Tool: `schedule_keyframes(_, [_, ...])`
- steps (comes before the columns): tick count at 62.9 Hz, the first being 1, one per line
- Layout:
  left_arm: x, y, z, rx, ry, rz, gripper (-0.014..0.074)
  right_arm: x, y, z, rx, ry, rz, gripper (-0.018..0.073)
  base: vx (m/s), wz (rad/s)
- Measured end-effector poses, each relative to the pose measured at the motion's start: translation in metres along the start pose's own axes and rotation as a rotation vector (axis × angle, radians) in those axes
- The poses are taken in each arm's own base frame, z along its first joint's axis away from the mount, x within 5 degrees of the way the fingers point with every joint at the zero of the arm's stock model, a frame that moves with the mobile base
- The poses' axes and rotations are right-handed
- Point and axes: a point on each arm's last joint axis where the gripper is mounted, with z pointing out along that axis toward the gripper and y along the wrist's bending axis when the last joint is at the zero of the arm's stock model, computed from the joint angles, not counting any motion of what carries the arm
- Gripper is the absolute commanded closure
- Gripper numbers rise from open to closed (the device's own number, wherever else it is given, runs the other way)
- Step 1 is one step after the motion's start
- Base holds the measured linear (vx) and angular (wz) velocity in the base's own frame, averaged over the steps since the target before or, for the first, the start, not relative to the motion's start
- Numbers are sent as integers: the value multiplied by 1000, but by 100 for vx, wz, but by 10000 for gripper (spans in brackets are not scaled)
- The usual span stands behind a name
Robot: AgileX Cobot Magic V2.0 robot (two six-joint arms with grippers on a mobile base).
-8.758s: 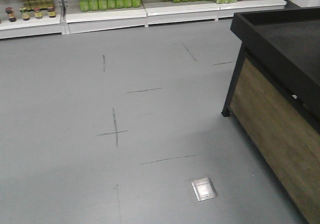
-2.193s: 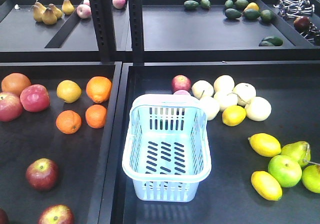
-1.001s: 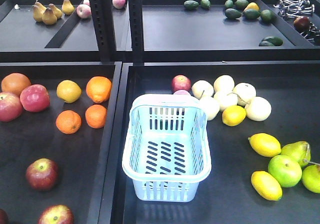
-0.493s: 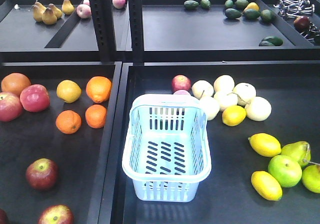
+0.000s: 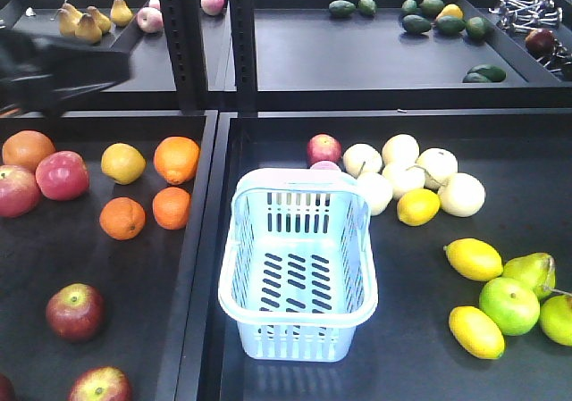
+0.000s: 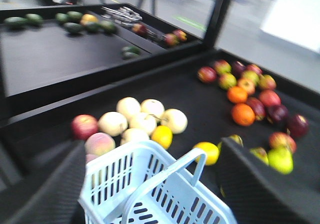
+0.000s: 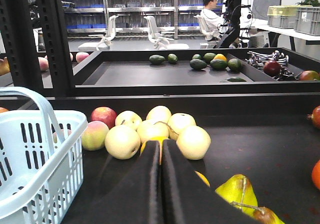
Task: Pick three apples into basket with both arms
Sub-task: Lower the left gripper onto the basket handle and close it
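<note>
Well, nearest me in the front view, the dark red apples [image 5: 76, 312] lie in the left tray [image 5: 54, 258], one in full and two cut off at the bottom edge. Across the divider, the basket [image 5: 295, 338] stands upright at the left edge of the right tray [image 5: 411, 285], well apart from them. Oranges [image 5: 176, 160] sit farther back in the left tray. Beyond them my left arm [image 5: 54, 66] shows as a black blur. On its wrist camera the left gripper [image 6: 150, 146] is spread wide, gripping nothing, with the basket's handle below. My right gripper [image 7: 161, 144] has its fingers pressed together, empty, low over the right tray before the pale yellow fruits [image 7: 122, 141].
</note>
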Motion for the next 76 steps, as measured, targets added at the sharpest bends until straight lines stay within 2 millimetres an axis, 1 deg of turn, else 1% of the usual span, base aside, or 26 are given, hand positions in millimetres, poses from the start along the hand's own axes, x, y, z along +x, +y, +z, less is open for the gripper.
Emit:
schedule_keyframes(5, [-7, 5, 21, 47, 48, 64, 13, 0, 0, 0, 0, 0, 0, 564, 0, 0])
schedule_keyframes(9, [-10, 8, 39, 76, 102, 122, 23, 0, 0, 0, 0, 0, 0, 564, 0, 0])
schedule_keyframes(12, [-7, 12, 54, 90, 152, 165, 28, 0, 0, 0, 0, 0, 0, 564, 0, 0])
schedule_keyframes(14, [-9, 11, 64, 107, 176, 201, 31, 0, 0, 0, 0, 0, 0, 564, 0, 0])
schedule_keyframes(19, [-4, 13, 89, 133, 249, 279, 38, 0, 0, 0, 0, 0, 0, 564, 0, 0])
schedule_keyframes(24, [6, 16, 116, 165, 323, 337, 39, 0, 0, 0, 0, 0, 0, 564, 0, 0])
schedule_keyframes(30, [17, 15, 144, 206, 374, 373, 39, 0, 0, 0, 0, 0, 0, 564, 0, 0])
schedule_keyframes(33, [21, 15, 154, 218, 391, 385, 39, 0, 0, 0, 0, 0, 0, 564, 0, 0])
schedule_keyframes(40, [38, 19, 180, 245, 448, 406, 39, 0, 0, 0, 0, 0, 0, 564, 0, 0])
schedule_keyframes(46, [51, 25, 193, 252, 485, 414, 39, 0, 0, 0, 0, 0, 0, 564, 0, 0])
schedule_keyframes(53, [61, 30, 200, 258, 513, 404, 39, 0, 0, 0, 0, 0, 0, 564, 0, 0])
schedule_keyframes(64, [66, 32, 203, 264, 527, 398, 39, 0, 0, 0, 0, 0, 0, 564, 0, 0])
schedule_keyframes(76, [74, 31, 204, 312, 564, 380, 39, 0, 0, 0, 0, 0, 0, 564, 0, 0])
